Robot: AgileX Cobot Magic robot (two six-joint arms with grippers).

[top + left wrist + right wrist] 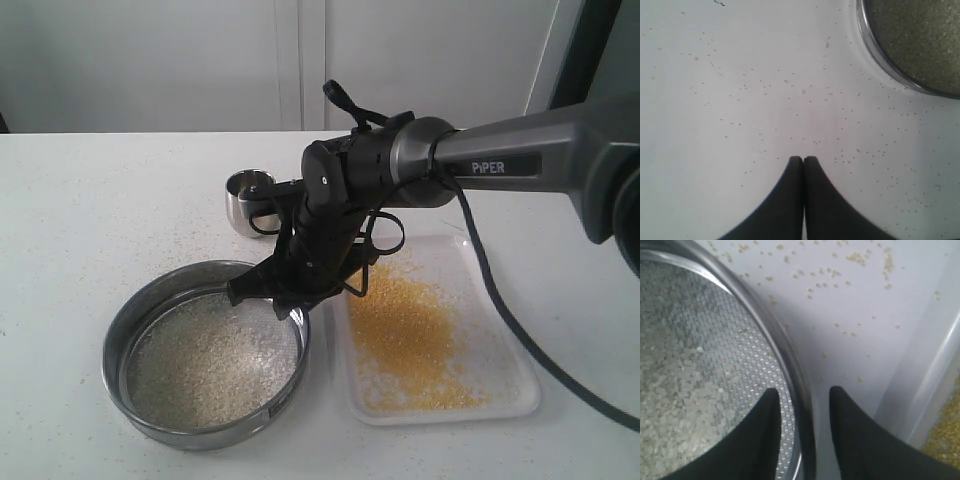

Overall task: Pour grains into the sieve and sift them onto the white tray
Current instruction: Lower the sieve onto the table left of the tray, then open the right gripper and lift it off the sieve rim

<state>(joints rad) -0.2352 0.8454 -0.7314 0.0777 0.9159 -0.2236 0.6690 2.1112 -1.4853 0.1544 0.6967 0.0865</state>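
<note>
Standing on the table, the sieve is just beside the white tray, on its left in the exterior view. The coarse pale grains lie on the mesh, and the fine yellow ones cover the middle of the tray. The right gripper is at the sieve's rim on the tray side, its fingers released, one inside the rim and one outside. The left gripper is clenched on nothing, over the table near the sieve. A steel cup stands upright behind the sieve
</note>
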